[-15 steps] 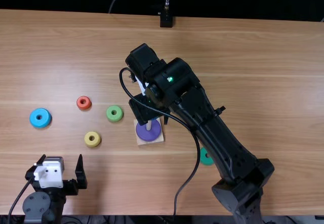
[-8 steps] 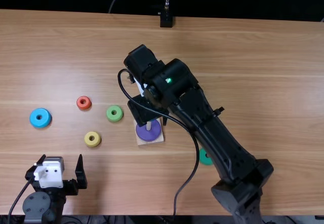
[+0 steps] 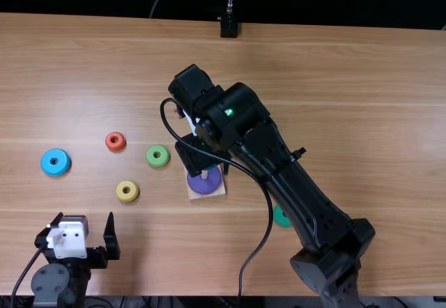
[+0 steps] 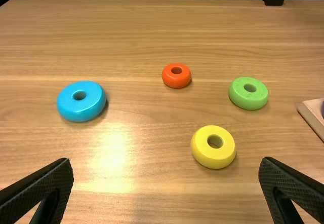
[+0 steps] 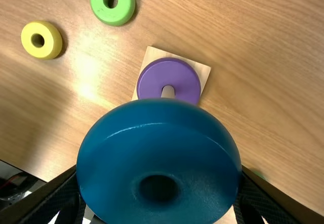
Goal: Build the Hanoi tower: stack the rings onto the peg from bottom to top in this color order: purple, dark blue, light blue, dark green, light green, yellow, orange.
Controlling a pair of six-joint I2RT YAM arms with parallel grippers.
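Observation:
In the top view my right gripper (image 3: 209,168) is over the peg base (image 3: 197,195), which carries the purple ring (image 3: 204,183). In the right wrist view my right gripper (image 5: 159,183) is shut on the dark blue ring (image 5: 159,127), held above and beside the peg (image 5: 168,91); the purple ring (image 5: 169,77) lies around that peg. My left gripper (image 3: 85,233) stands open at the near left, and in the left wrist view the left gripper (image 4: 166,176) has nothing between its fingers. Light blue (image 4: 81,107), orange (image 4: 176,80), light green (image 4: 248,100) and yellow (image 4: 212,155) rings lie loose.
The dark green ring (image 3: 281,216) lies right of the base, partly under the right arm. A cable loops beside that arm. At the table's far edge stands a black mount (image 3: 228,26).
My right gripper has shifted slightly left and toward the near edge, over the base. The left arm and the loose rings have kept still.

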